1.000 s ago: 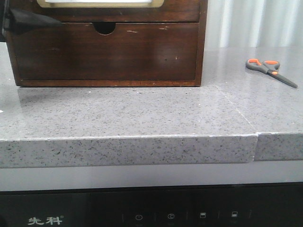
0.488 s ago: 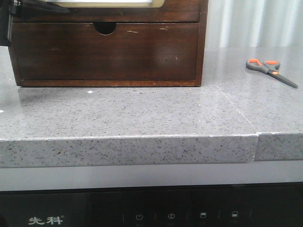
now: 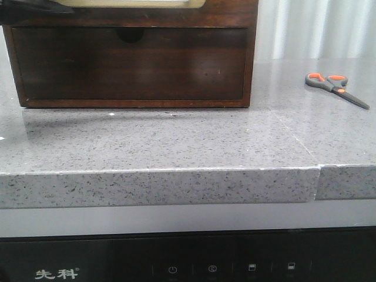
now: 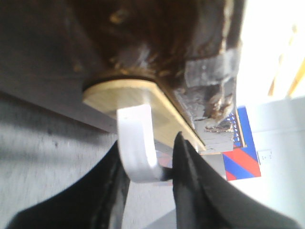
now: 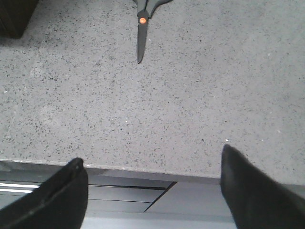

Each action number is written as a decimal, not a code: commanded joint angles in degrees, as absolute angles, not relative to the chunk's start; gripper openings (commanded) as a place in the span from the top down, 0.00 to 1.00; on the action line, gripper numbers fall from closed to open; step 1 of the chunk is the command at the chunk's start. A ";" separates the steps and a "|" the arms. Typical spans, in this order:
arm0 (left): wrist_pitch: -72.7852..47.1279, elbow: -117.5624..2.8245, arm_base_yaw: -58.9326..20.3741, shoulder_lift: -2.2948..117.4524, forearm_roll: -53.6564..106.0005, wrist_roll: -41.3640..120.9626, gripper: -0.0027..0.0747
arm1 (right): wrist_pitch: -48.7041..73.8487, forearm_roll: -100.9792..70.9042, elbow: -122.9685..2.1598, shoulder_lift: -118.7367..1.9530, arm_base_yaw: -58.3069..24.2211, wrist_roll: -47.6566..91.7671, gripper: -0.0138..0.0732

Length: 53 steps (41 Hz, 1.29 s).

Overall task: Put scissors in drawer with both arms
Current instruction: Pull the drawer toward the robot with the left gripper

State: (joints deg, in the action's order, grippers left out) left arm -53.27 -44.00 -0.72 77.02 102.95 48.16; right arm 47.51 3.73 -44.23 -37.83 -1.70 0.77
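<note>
Scissors (image 3: 335, 87) lying flat on grey speckled surface (image 3: 176, 141), far right side in front view, well apart from wooden cabinet (image 3: 132, 53); orange-lined loops pointing left, blades angling toward right edge. Also showing in right wrist view (image 5: 141, 26): closed blades and orange pivot dot, handles running out of frame. Sitting at back left of surface, cabinet with drawer (image 3: 129, 61) front in shadow, half-round finger notch at its top edge. Cannot tell whether drawer pulled out at all. Hovering over near edge of surface, right pincer (image 5: 152, 191) spread wide, nothing between its dark fingers (image 5: 248, 191), scissors well ahead of it. Working up close at dark wood, left pincer (image 4: 150, 171) nearly closed, fingers (image 4: 190, 181) flanking white curved hook-like piece (image 4: 138, 148) hanging from pale wooden plate (image 4: 143, 105); contact with hook not clearly readable, so grip uncertain. Peeking in at top left corner of front view, dark sliver of left arm (image 3: 35, 6) just above drawer. Showing below surface edge, black panel with white icons and lettering (image 3: 176, 267).
</note>
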 commanded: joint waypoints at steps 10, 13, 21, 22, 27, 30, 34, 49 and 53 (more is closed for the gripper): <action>-61.25 -32.37 -0.78 60.94 106.57 52.93 0.82 | 44.28 4.33 -45.82 -38.14 -1.92 1.22 0.16; -60.28 -30.58 -0.78 59.14 106.57 52.93 0.81 | 44.28 4.33 -45.82 -38.14 -1.92 1.22 0.16; -59.33 -29.95 -0.78 58.49 106.57 53.21 0.56 | 44.28 4.33 -45.82 -38.14 -1.92 1.22 0.16; -59.04 -29.89 -0.78 58.49 106.57 53.21 0.50 | 44.28 4.33 -45.82 -38.14 -1.92 1.22 0.16; -58.80 -29.89 -0.78 58.49 106.57 53.21 0.26 | 44.28 4.33 -45.82 -38.14 -1.92 1.22 0.16; -58.80 -29.89 -0.78 58.49 106.46 53.21 0.22 | 44.28 4.33 -45.82 -38.14 -1.92 1.22 0.16; -58.92 -29.79 -0.78 58.07 105.20 53.21 0.22 | 44.28 4.33 -45.82 -38.14 -1.92 1.22 0.16; -58.62 -27.44 -0.78 44.67 96.56 50.73 0.24 | 44.28 4.33 -45.82 -38.14 -1.92 1.22 0.16; -57.12 -30.07 -0.78 41.05 89.79 46.88 0.24 | 44.28 4.33 -45.82 -38.14 -1.92 1.22 0.16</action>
State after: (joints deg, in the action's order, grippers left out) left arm -56.28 -26.51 -0.72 43.91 91.21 50.05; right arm 47.51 3.73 -44.23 -37.83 -1.70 0.77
